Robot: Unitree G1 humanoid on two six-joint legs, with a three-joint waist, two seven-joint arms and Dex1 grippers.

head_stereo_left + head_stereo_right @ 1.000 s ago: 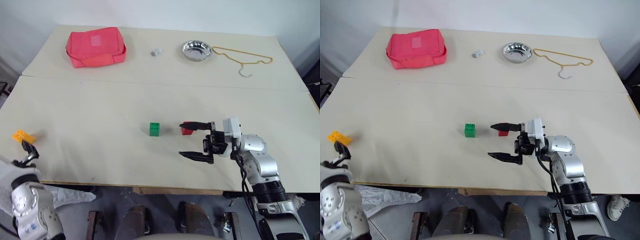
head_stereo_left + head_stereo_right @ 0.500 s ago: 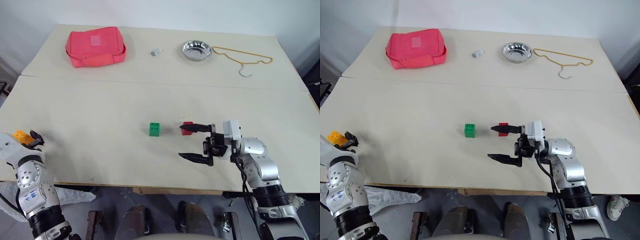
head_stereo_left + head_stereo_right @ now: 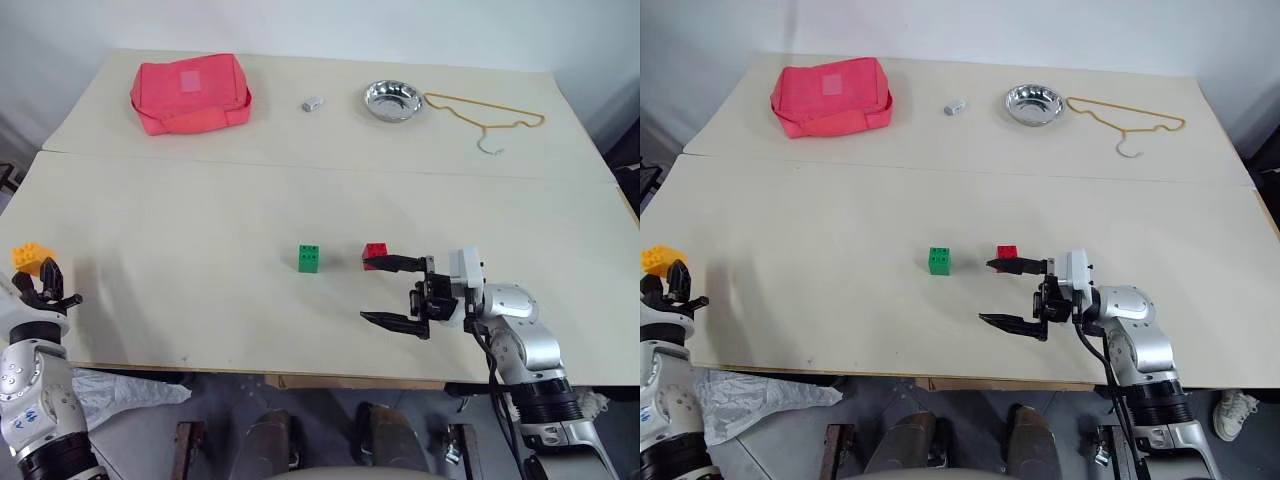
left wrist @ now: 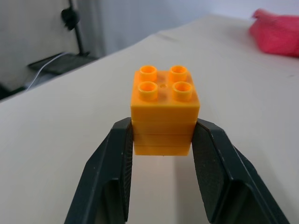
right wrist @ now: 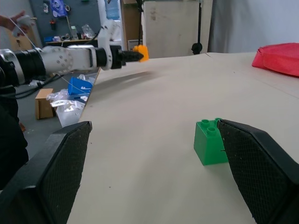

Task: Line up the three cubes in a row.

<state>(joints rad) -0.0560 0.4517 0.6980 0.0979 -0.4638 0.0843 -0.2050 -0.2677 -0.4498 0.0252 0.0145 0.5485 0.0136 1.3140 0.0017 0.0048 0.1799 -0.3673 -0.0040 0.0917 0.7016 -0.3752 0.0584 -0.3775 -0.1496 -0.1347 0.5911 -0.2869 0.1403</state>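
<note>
While the left gripper (image 4: 161, 140) has its two fingers clamped on the lower sides of the yellow cube (image 4: 163, 109), studs up, the step in hand looks like carrying that cube from the table's (image 3: 200, 210) left edge in toward the other two. The hold is low on the block and square, so I judge it secure; the cube is already lifted, which keeps the base from dragging on the table. In the head views the cube (image 3: 27, 257) sits at the far left margin, close to the near-left corner, so the first move should go inward, away from the drop-off.

Nearer the front edge on the other side, the right gripper (image 3: 393, 291) rests wide open and holds nothing, one finger just beside the red cube (image 3: 376, 252), the other toward the front edge. It points across the table toward the left arm, so it lies close to the line of the row and may need to draw back.

Beyond it, the green cube (image 3: 310, 257) stands just left of the red one, the two apart but level with each other. Bare table stretches between green and the yellow cube, so the route is open, and the spot left of green looks the natural place to set down.

Far back, the pink pouch (image 3: 190, 93), grey piece (image 3: 313, 103), steel bowl (image 3: 393, 100) and hanger (image 3: 487, 115) lie well apart from the work.
</note>
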